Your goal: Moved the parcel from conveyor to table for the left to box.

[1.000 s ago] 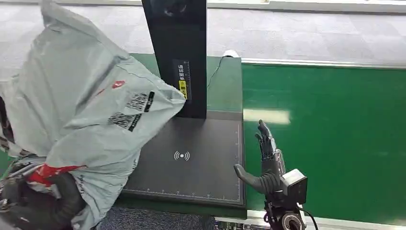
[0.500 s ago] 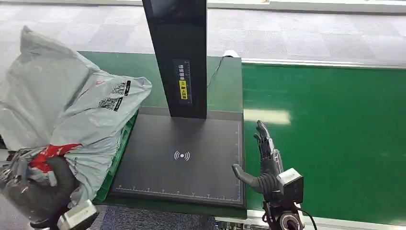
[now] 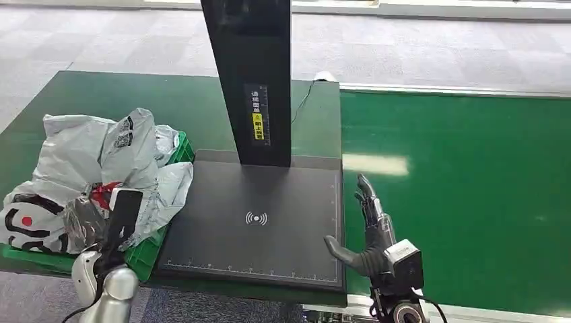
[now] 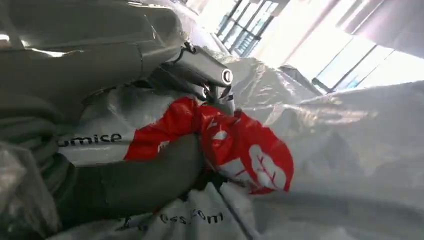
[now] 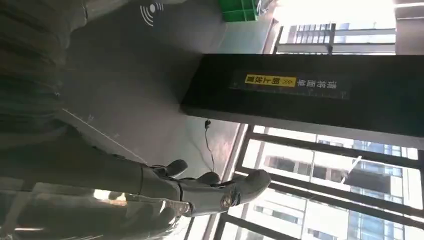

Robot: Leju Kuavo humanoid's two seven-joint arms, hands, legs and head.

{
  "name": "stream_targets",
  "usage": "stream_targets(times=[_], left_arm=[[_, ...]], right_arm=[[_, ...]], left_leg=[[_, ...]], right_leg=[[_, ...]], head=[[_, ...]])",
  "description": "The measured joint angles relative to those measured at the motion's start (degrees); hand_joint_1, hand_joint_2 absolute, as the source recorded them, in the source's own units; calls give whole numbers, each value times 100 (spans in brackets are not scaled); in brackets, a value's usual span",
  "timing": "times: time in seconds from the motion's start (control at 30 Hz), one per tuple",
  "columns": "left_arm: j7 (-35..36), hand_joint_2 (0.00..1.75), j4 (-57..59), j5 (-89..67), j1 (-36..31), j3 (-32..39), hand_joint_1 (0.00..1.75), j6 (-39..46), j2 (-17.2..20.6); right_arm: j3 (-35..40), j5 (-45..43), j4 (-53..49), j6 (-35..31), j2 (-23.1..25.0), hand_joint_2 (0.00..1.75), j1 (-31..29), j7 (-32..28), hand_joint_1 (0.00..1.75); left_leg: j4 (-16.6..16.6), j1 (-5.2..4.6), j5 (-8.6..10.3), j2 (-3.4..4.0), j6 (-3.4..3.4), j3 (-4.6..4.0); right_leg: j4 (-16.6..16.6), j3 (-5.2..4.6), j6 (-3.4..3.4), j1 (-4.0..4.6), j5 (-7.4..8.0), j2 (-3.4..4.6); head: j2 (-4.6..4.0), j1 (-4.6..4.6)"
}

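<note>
Left hand point(image 3: 91, 215) buried in grey parcel point(image 3: 81, 158), fingers letting go of its red-printed plastic; parcel sits in green box point(image 3: 151, 252) on table point(image 3: 202, 101). Black scanner pad point(image 3: 269, 222) centre. Right hand point(image 3: 370, 232) empty, fingers spread, beside conveyor point(image 3: 471, 195).

My head view looks down and forward over the scanner pad point(image 3: 259, 225), the crate point(image 3: 149, 250) at 9 o'clock. My right wrist view, turned sideways, shares that pad; my left wrist sits pressed against parcels point(image 4: 310, 150).
</note>
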Motion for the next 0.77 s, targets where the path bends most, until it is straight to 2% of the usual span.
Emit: stream_targets(times=[0.33,0.47,0.63,0.77], left_arm=[[-418,175,247,214,-44,328,0,709,118],[-1558,175,17,713,97,402,0,1038,26],[-3022,175,-648,1323,299,542,0,1040,-348],[-3600,175,-1162,1585,418,601,0,1040,-665]], right_arm=[[-24,35,-17,35,37,175,73,4,0],[-24,35,-17,37,37,175,69,4,0],[-24,7,-17,37,37,175,33,7,0],[-22,-9,-15,35,37,175,-16,7,0]], left_leg=[[0,1,2,1,-1,1],[1,0,1,1,-1,-8],[1,-1,-3,1,-1,-16],[1,0,-4,2,0,-17]], right_leg=[[0,0,0,1,0,0],[0,-8,0,1,0,0],[0,-14,1,0,0,0],[0,-15,1,0,0,1]], head=[[0,2],[0,0],[0,0],[0,2]])
